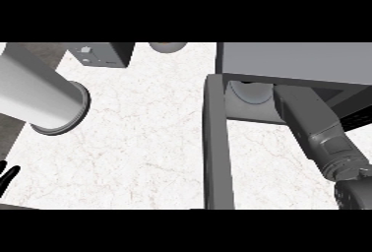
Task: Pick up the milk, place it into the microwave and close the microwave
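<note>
A white marbled counter (145,147) is seen from steeply above. At the upper right stands the grey microwave (298,61), its door (216,147) swung open and seen edge-on as a dark vertical slab running toward the lower edge of the view. The right forearm (316,128) is extended into the microwave's cavity, where a pale round plate (251,93) is partly visible beneath the top panel. The right hand is hidden inside the cavity, so the state of its fingers cannot be told. The milk is not distinguishable anywhere in the view; whether it lies inside the cavity behind the forearm cannot be told.

At the left edge, the black fingertips of the left hand (7,174) are shown, straight and slightly spread, touching nothing. A large white cylinder with a grey rim (44,98) occupies the upper left. A grey box-shaped appliance (102,53) and a pale rounded object (167,46) are placed along the counter's far edge.
</note>
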Robot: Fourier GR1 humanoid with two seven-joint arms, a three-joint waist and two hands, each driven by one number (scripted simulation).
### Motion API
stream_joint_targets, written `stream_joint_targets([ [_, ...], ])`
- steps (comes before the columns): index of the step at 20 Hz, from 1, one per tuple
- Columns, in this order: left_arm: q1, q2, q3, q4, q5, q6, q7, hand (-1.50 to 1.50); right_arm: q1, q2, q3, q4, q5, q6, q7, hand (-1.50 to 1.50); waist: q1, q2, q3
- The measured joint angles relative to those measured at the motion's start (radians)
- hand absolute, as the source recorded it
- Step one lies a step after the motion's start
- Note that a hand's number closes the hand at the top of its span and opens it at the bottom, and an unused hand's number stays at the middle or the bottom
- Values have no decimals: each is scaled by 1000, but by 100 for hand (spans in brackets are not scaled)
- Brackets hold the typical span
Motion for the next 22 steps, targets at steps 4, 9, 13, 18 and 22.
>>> stream_joint_targets([
  [4,10,-23,-55,15,-31,-53,-8,-150,20,-17,-18,-3,-23,156,-10,-150,-27,-15,-8],
  [9,26,-56,-145,24,-102,-122,-7,-150,62,-4,-51,-17,-66,327,-48,-150,-56,-32,-14],
  [13,10,-80,-187,61,-186,-167,-22,-150,121,30,-75,-36,-102,434,-100,-150,-79,-49,-17],
  [18,-48,-141,-245,108,-337,-154,-41,-150,232,101,-66,-68,-117,514,-175,-150,-111,-65,-19],
  [22,-84,-163,-277,158,-432,-147,-78,150,337,127,-38,-114,-115,561,-209,-150,-129,-73,-21],
])
